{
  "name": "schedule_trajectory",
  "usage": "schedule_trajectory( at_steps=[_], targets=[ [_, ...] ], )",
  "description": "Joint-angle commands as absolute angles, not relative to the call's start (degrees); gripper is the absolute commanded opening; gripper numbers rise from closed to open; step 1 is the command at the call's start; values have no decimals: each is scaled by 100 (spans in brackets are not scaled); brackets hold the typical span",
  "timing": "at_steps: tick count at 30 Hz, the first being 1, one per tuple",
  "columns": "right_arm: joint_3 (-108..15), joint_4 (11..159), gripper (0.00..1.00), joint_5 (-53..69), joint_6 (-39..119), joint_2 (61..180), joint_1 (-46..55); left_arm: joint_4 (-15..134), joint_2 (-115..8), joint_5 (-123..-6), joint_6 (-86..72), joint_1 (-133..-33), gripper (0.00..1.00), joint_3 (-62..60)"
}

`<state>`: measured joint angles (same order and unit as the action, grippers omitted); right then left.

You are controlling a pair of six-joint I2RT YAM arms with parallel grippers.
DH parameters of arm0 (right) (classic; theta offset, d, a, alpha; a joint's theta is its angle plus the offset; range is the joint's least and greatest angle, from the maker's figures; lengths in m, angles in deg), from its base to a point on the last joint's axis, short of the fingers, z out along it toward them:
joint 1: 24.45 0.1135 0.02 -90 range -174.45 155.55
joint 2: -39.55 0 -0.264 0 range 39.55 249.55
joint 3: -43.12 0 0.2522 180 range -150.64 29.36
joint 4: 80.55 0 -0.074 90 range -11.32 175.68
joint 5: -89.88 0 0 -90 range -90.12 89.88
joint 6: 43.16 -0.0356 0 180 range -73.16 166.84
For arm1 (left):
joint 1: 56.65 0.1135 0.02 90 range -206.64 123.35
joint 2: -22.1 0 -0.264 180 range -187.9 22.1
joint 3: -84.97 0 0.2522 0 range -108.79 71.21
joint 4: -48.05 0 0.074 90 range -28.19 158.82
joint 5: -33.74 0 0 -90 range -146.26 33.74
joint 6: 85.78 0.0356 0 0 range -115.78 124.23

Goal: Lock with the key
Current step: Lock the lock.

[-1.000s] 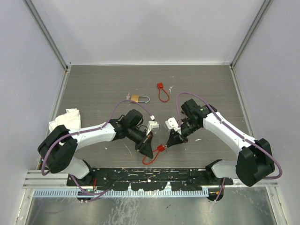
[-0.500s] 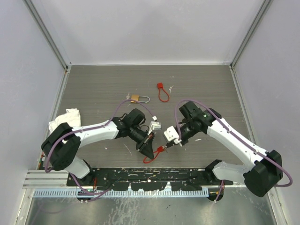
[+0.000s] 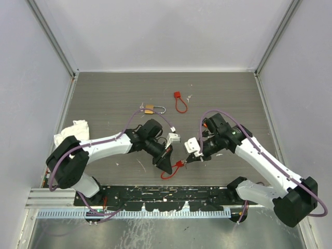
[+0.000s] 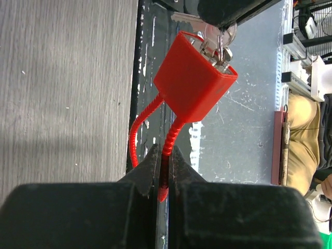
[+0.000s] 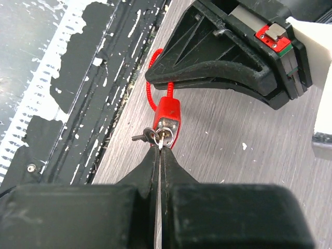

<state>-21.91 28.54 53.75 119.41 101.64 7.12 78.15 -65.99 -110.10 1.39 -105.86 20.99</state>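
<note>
A red cable padlock [image 3: 178, 165] hangs between my two grippers near the table's front edge. My left gripper [image 3: 167, 163] is shut on its ribbed red cable [image 4: 167, 150], just below the red lock body [image 4: 194, 85]. My right gripper [image 3: 188, 160] is shut on the key [image 5: 162, 140], which sits in the keyhole on the end face of the lock body [image 5: 169, 111]. A spare key [image 5: 142, 137] dangles from the ring to the left. The bunch also shows in the left wrist view [image 4: 218, 39], behind the lock body. The fingertips [image 5: 153, 155] are pressed together.
A brass padlock [image 3: 149, 109] and a second red cable lock [image 3: 179, 101] lie further back, with small keys [image 3: 189, 97] beside it. A white cloth [image 3: 74, 130] lies at the left. The black base plate [image 3: 171, 194] runs along the near edge.
My right wrist has rolled and its arm has shifted while staying at the lock. The left gripper and red lock have moved slightly to the right.
</note>
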Motion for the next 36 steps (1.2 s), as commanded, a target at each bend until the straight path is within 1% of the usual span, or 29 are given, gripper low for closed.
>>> schedule_trajectory(
  at_steps=[1,4,10,13,15,18,20,22,24,27,28,31,32,34,36],
  targets=[
    [-2397,2784,1,5304,11782,10118,658,8040,-6729,-10936,39,-10557,0,2040],
    [-2349,2800,1,5427,11816,10148,664,8212,-6634,-10702,87,-10599,0,1953],
    [-2647,2751,1,5101,11874,9880,659,8615,-6633,-10534,246,-10622,0,1902],
    [-2861,2656,1,5513,11474,10002,657,8624,-6776,-10611,185,-10628,0,1887],
    [-2971,2558,1,5941,11048,10266,661,8644,-6809,-10432,152,-10637,0,1849],
    [-3084,2684,1,6188,9998,10654,638,8883,-6641,-9294,124,-10770,0,1741],
    [-3087,2706,1,6341,9658,10704,602,9111,-6490,-8449,51,-10894,0,1644],
    [-3045,2765,1,6341,9500,10669,596,9221,-6348,-7958,43,-10958,0,1613],
    [-2998,2763,1,6050,9688,10556,596,9160,-6189,-7949,40,-10960,0,1671],
    [-2891,2560,1,5630,10629,10215,597,8850,-6009,-8562,52,-10939,0,1887],
    [-2811,2486,1,5545,11049,10052,596,8763,-5998,-8867,39,-10919,0,1937],
    [-2521,1993,1,5351,12945,9510,599,8567,-6098,-9945,-49,-10798,0,2036],
    [-2469,1791,1,5297,13517,9419,604,8556,-6154,-10101,-53,-10790,0,2029],
    [-2540,1417,1,5279,13996,9503,601,8600,-6284,-10133,-52,-10795,0,1965],
    [-2567,1533,1,5352,13880,9560,601,8707,-6376,-9951,-31,-10792,0,1851]
  ],
)
